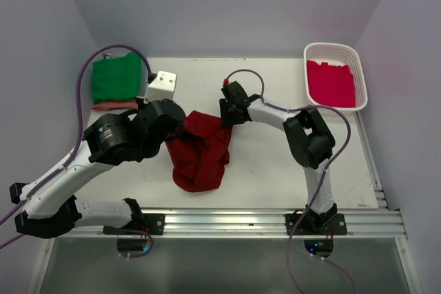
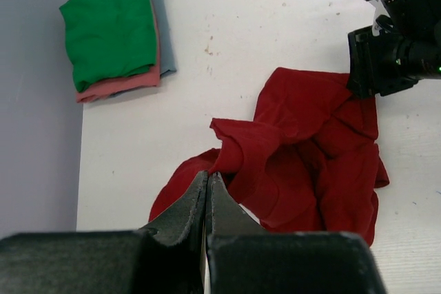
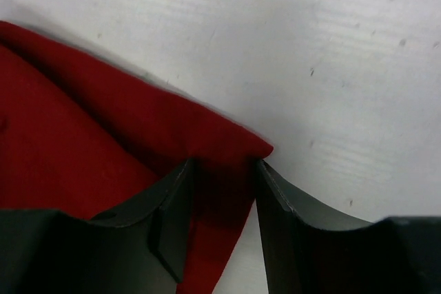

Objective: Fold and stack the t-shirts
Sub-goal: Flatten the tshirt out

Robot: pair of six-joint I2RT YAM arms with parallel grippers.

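White-black arms (image 1: 65, 170), purple cables (image 1: 81, 94); left tool (image 2: 208, 177) black.

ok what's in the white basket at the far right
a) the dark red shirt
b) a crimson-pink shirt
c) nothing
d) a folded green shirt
b, the white basket holds a crimson-pink shirt, while the green shirt tops the stack at the far left

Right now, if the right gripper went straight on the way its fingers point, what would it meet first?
The corner of the red shirt, lying between the fingers of the right gripper; the table seems to be just beneath it.
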